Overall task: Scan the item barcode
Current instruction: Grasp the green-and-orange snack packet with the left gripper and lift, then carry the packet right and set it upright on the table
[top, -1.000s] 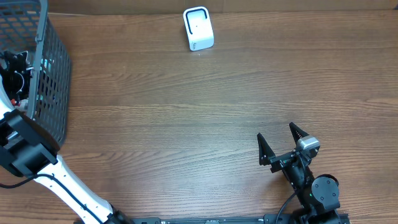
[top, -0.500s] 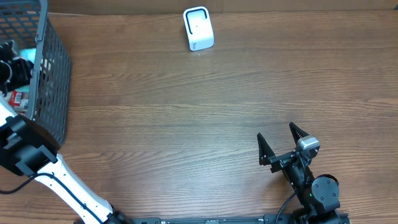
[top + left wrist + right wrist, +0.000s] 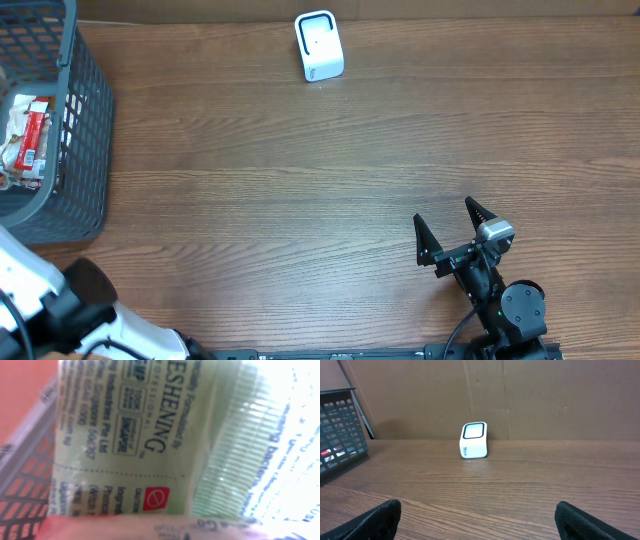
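Observation:
A green printed packet fills the left wrist view, pressed close to the camera; no barcode shows on it. It hides my left gripper's fingers, and it stays in front of the lens while the arm stands clear of the basket, so the gripper is shut on it. Overhead shows only part of the white left arm, not that gripper. The white scanner stands at the table's far edge, also in the right wrist view. My right gripper rests open near the front right, with nothing between its fingers.
A dark wire basket at the far left holds a red packet and other wrapped items. Its mesh shows behind the green packet. A cardboard wall stands behind the scanner.
My left gripper has risen out of the basket and left the overhead view, uncovering the packets inside. The right arm has not moved.

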